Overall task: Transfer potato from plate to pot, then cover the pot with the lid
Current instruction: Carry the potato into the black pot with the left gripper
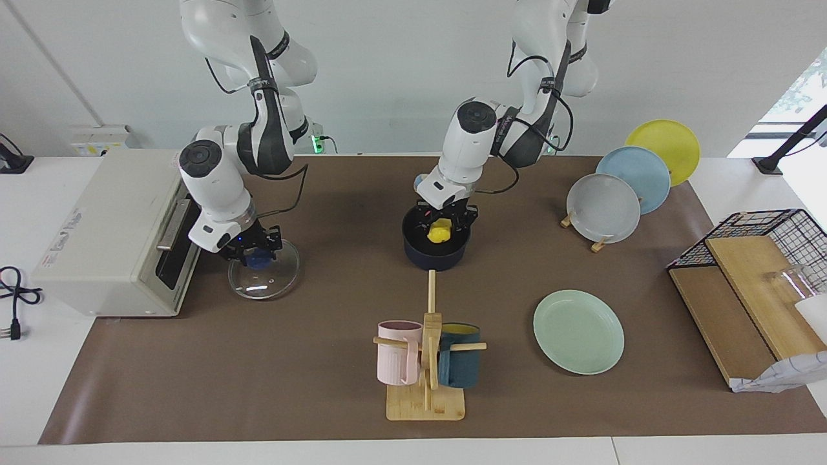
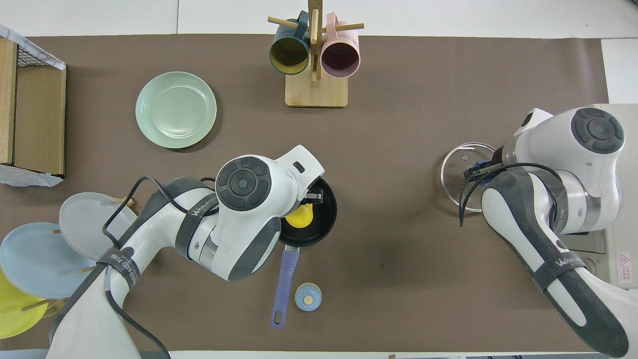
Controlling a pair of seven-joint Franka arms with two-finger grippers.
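We see a clear glass lid (image 1: 263,276) with a shiny metal rim and a blue knob. The pot (image 1: 437,254) looks dark and matt, its inside black. The potato (image 1: 440,230) is smooth yellow plastic. The plate (image 1: 578,331) is glossy mint. A matt brown mat (image 1: 258,368) covers the counter. The mug rack (image 1: 426,394) is pale wood.

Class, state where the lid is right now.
The lid sits in front of the toaster oven, toward the right arm's end of the table, its knob gripped by the right tool.
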